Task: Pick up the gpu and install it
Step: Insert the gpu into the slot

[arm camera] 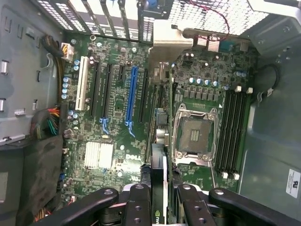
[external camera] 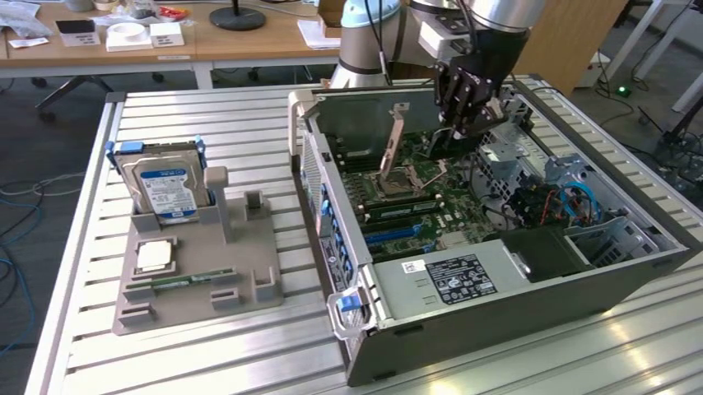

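The gpu is seen edge-on in the wrist view, a thin card running from between my fingers to its silver bracket by the case's rear slot openings. My gripper is shut on it. The card stands between the blue slot and the open processor socket; I cannot tell whether it touches the motherboard. In the exterior view my gripper hangs over the back of the open computer case, with the dark gpu reaching down from it towards the motherboard.
On the exterior view's left a grey holder carries a hard drive, a processor chip and a memory stick. Inside the case are the power supply, a drive cage with blue cables and memory slots.
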`<move>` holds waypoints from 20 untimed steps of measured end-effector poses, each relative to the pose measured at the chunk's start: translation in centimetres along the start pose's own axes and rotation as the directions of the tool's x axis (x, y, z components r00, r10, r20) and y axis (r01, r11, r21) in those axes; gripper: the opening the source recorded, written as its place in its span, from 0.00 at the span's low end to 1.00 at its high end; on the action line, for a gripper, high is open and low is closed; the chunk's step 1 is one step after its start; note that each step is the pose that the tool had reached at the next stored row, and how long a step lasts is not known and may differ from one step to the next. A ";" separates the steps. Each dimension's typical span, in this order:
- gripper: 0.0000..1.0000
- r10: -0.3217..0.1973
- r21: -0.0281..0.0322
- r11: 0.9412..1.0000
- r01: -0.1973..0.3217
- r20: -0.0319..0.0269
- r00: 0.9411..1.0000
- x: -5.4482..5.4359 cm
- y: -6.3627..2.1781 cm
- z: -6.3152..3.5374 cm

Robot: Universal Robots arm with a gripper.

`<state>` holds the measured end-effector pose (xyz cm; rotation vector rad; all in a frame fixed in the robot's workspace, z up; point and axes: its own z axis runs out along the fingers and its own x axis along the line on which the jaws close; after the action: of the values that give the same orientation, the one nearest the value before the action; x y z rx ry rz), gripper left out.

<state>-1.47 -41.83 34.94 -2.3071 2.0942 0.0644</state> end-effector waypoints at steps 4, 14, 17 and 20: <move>0.26 0.020 0.001 1.000 -0.020 0.000 1.000 0.4 0.04 0.05; 0.26 0.037 0.002 0.999 -0.037 0.001 0.999 2.0 0.20 0.12; 0.26 0.038 0.002 0.999 -0.038 0.001 0.999 2.3 0.29 0.16; 0.26 0.038 0.002 0.999 -0.038 0.000 0.999 2.3 0.46 0.39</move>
<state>-1.71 -44.17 34.45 -2.2661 2.1372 0.0635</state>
